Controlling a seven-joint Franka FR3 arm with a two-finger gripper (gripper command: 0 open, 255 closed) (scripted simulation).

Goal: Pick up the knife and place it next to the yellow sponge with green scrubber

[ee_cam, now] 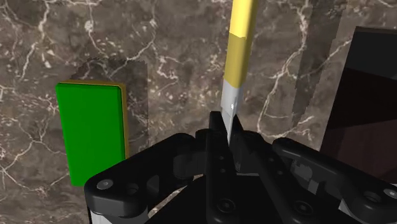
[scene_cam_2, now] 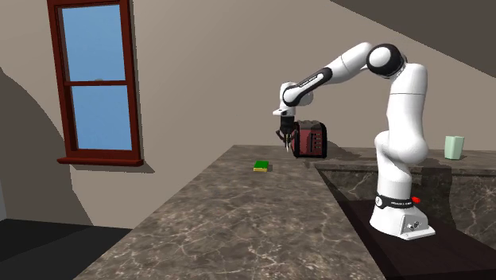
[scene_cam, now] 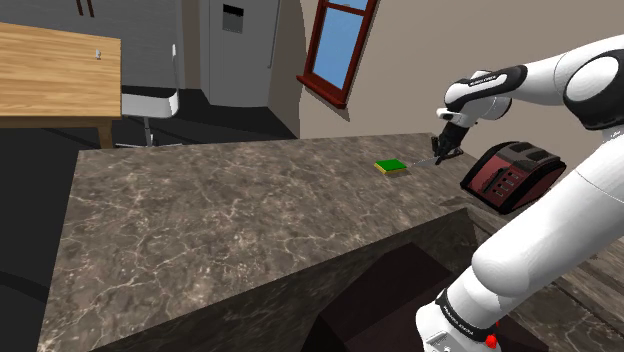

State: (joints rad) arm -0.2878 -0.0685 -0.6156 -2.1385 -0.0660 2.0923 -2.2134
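The black two-finger pincer point(ee_cam: 226, 137) is closed on the silver-bladed knife with a yellow handle point(ee_cam: 236, 63). Its fingers point(ee_cam: 216, 153) clasp the blade, and the handle points straight away from the pincer, over the dark veined marble countertop point(scene_cam: 230, 220). Whether the far end of the knife touches the stone cannot be told. The green-topped, yellow-edged rectangular sponge point(ee_cam: 89, 130) lies flat on the countertop, near the pincer on one side and apart from the knife. Its long edge runs roughly parallel to the knife. On the pincer's other side, close by, stands the dark red and black boxy toaster point(scene_cam: 512, 175). Well beyond the toaster, away from the pincer, a pale green cup point(scene_cam_2: 454, 147) stands on the counter.
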